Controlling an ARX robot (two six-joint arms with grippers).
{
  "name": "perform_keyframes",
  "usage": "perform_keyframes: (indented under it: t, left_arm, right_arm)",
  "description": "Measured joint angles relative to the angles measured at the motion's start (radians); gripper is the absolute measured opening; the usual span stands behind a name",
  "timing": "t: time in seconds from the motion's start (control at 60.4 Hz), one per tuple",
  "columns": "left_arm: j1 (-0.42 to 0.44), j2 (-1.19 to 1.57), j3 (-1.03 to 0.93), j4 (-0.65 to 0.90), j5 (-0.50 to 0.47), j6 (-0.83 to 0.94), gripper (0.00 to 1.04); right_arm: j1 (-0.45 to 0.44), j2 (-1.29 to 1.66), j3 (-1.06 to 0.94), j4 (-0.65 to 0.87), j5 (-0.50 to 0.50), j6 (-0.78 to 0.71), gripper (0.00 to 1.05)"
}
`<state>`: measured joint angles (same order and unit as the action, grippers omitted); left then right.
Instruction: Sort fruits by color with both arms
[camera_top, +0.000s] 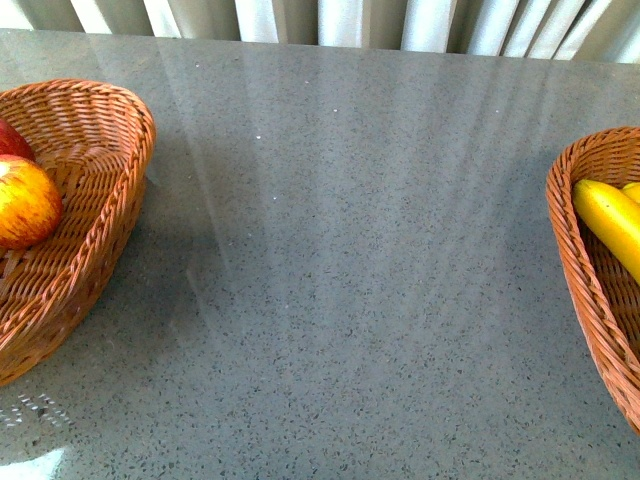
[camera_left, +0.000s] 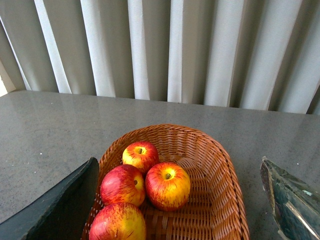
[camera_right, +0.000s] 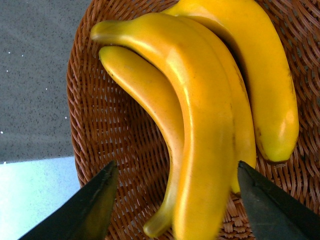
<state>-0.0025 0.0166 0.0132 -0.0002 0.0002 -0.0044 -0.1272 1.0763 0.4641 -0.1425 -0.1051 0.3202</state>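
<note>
Wicker baskets hold apples and bananas (both grippers' jaws released, empty).

Front view is bright, daylight from 12 o'clock; pale streaks of glare run down the grey tabletop toward 6, w/ a blown-out white patch at 7 o'clock; soft shadow beside the left basket at its 3 o'clock side; focus sharp. Left wrist view evenly lit, backlit curtain glowing at 12; dark finger at 7 blurred. Right wrist view warm; glossy highlights streak the bananas; overexposed bluish patch at 8; near edges soft.
</note>
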Motion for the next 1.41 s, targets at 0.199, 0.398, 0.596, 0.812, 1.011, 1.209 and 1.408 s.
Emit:
perform_keyframes:
  t: [0.199, 0.398, 0.596, 0.812, 1.011, 1.209, 1.408]
  left_arm:
    - [0.000, 0.000, 0.000, 0.000, 0.000, 0.000, 0.96]
    - [0.000, 0.000, 0.000, 0.000, 0.000, 0.000, 0.96]
    - [0.000, 0.000, 0.000, 0.000, 0.000, 0.000, 0.96]
    - [0.000, 0.000, 0.000, 0.000, 0.000, 0.000, 0.96]
    - [0.000, 0.000, 0.000, 0.000, 0.000, 0.000, 0.96]
    - [0.000, 0.000, 0.000, 0.000, 0.000, 0.000, 0.96]
    - [0.000, 0.000, 0.000, 0.000, 0.000, 0.000, 0.96]
  right_arm:
    - [0.088, -0.121, -0.019, 0.080, -0.027, -0.015, 0.96]
    - [0.091, -0.125, -0.019, 0.081, -0.023, -0.021, 0.96]
    - [0.123, -0.160, -0.303, 0.823, 0.100, -0.253, 0.62]
    - [0.124, -0.320, -0.381, 0.798, 0.102, -0.307, 0.15]
    - [0.124, -0.438, -0.410, 0.720, 0.103, -0.315, 0.02]
    - [0.124, -0.550, -0.446, 0.660, 0.105, -0.315, 0.02]
    - [0.124, -0.674, -0.446, 0.542, 0.105, -0.315, 0.02]
